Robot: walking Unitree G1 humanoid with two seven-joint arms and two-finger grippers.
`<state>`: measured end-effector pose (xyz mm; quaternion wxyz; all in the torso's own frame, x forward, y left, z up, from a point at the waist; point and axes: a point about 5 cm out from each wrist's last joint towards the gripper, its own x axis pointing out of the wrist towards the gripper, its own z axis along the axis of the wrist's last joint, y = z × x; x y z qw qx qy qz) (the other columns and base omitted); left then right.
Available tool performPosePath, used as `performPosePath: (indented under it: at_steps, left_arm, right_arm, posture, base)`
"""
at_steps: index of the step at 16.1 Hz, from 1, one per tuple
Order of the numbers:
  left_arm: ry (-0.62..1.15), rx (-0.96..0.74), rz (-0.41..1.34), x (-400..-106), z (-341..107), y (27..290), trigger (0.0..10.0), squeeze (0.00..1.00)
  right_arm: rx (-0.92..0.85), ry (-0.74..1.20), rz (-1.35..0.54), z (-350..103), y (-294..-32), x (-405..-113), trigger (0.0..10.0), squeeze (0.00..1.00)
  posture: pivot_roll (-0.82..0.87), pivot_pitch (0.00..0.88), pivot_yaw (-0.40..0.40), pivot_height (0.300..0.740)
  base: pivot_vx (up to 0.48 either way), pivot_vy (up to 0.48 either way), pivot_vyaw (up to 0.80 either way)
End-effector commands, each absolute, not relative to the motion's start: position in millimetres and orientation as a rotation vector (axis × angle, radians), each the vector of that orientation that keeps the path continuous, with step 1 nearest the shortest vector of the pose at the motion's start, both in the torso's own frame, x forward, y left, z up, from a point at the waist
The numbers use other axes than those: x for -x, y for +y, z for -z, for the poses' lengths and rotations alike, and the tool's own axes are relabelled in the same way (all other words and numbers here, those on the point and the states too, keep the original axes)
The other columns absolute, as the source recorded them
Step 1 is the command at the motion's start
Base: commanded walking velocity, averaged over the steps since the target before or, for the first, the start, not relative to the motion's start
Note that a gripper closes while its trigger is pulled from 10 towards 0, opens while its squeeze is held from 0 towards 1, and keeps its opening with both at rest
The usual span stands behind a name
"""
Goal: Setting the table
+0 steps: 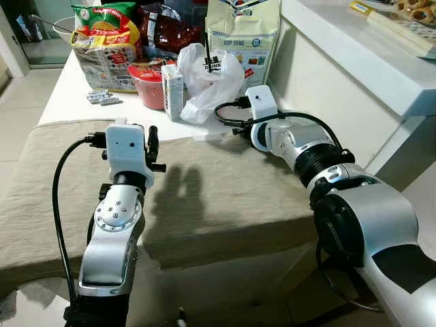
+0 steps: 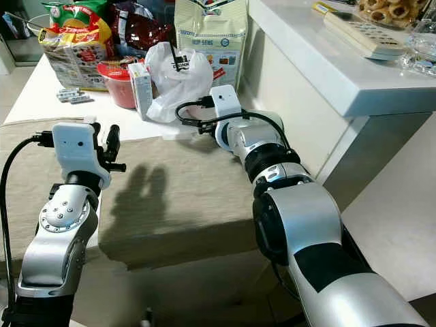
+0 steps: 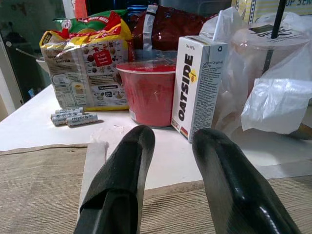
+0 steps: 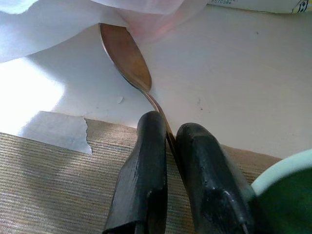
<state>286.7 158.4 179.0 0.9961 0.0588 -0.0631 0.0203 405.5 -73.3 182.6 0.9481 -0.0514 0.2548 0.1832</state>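
A copper-coloured spoon [image 4: 127,56] lies on the white table [image 4: 234,73], its bowl tucked under the edge of a white plastic bag [image 4: 44,24]. Its thin handle runs back over the edge of the beige placemat [image 1: 204,197] and between the fingers of my right gripper [image 4: 168,124], which is shut on it. My right arm [image 1: 300,150] reaches across the placemat's far right corner. Over the placemat's left part my left gripper [image 3: 173,139] is held up, open with nothing in it, and points at the groceries.
Behind the placemat stand an oat drink carton [image 3: 197,87], a red bowl [image 3: 148,95], snack bags [image 1: 105,41], a bagged drink cup [image 1: 208,75] and small batteries [image 1: 102,97]. A white counter [image 1: 354,48] rises on the right. A green, white-rimmed object [image 4: 287,195] sits close beside the right gripper.
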Motion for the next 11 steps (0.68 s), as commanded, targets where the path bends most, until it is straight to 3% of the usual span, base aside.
performPosePath:
  at_steps: [1, 11]
  left_arm:
    - [-0.126, -0.122, -0.035, -287, -178, 156, 10.0, 0.00]
    - [-0.128, -0.119, -0.042, -287, -178, 157, 10.0, 0.00]
  right_arm:
    - [0.113, 0.527, -0.354, -180, -79, -406, 10.0, 0.00]
    - [0.196, 0.558, -0.497, -176, -63, -400, 10.0, 0.00]
  posture:
    - [-0.12, 0.000, -0.051, 0.740]
    - [-0.12, 0.001, -0.055, 0.740]
  base:
    - [0.000, 0.000, 0.00]
    - [0.000, 0.000, 0.00]
